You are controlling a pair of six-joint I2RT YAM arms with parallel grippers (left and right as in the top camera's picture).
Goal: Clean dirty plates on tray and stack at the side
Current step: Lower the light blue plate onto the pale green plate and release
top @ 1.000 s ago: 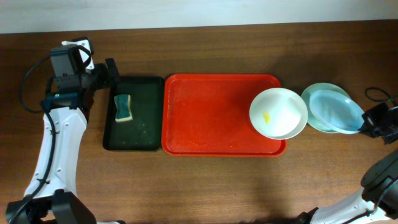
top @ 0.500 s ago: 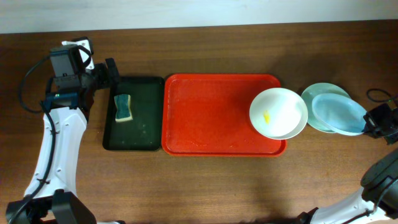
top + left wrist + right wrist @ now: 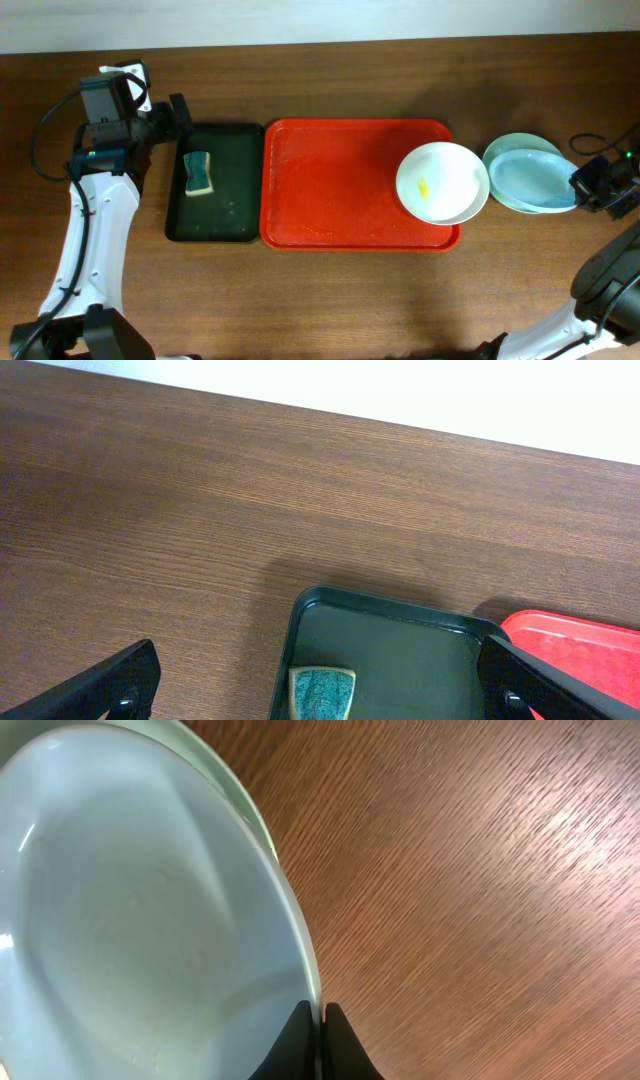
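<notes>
The red tray [image 3: 330,185] lies in the middle of the table [image 3: 330,300]. The white plate [image 3: 455,172] sits at the tray's right end, a little over the rim, and carries a small yellow smear [image 3: 425,188]. Just to the right of the tray, the upper mint-blue plate [image 3: 535,180] is held tilted over the lower mint-blue plate [image 3: 505,150] on the bare wood, shifted slightly so that a crescent of the lower one shows. The right gripper [image 3: 321,1025] is at the right edge of the upper plate, its fingers pressed together. In the wrist view they seem to pinch the rim of the upper plate, though the contact is at the very bottom of the picture. The left gripper [image 3: 180,118] hangs with fingers spread wide above the far left corner of the black tray [image 3: 230,200], holding nothing. In that tray lies a sponge [image 3: 198,172].
</notes>
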